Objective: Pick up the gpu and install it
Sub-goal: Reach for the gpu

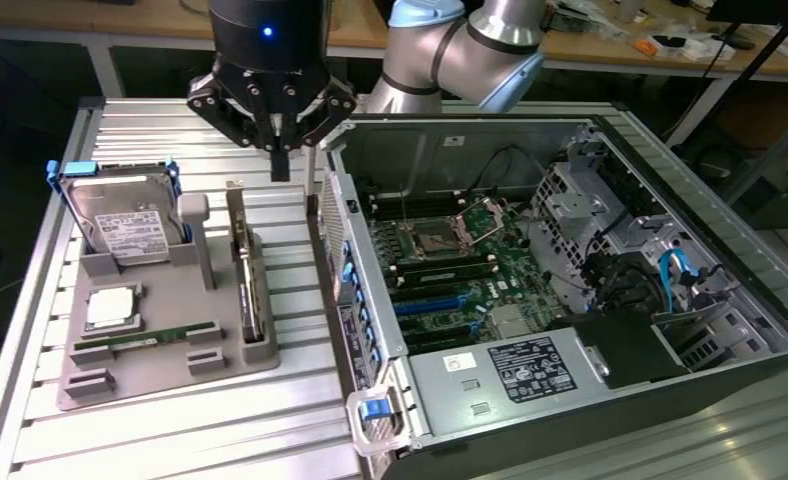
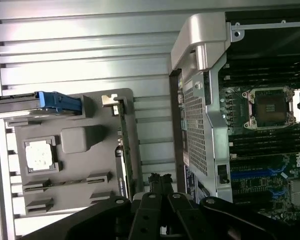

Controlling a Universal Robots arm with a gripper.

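One claw [image 1: 279, 168], closed and empty, hovering by one end of the gpu [image 1: 247, 285], standing edgewise in grey tray [image 1: 167, 378]

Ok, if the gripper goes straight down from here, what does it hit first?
Probably the ribbed table, in the strip between the grey holder and the computer case, just beside the gpu; the gripper is shut. Depth is unclear.

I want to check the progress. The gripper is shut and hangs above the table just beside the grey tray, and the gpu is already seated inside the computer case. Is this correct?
Not quite. The gpu is not in the computer case; it stands on edge in the grey tray, as the exterior view shows. The gripper is indeed shut, above the table just beside that tray.
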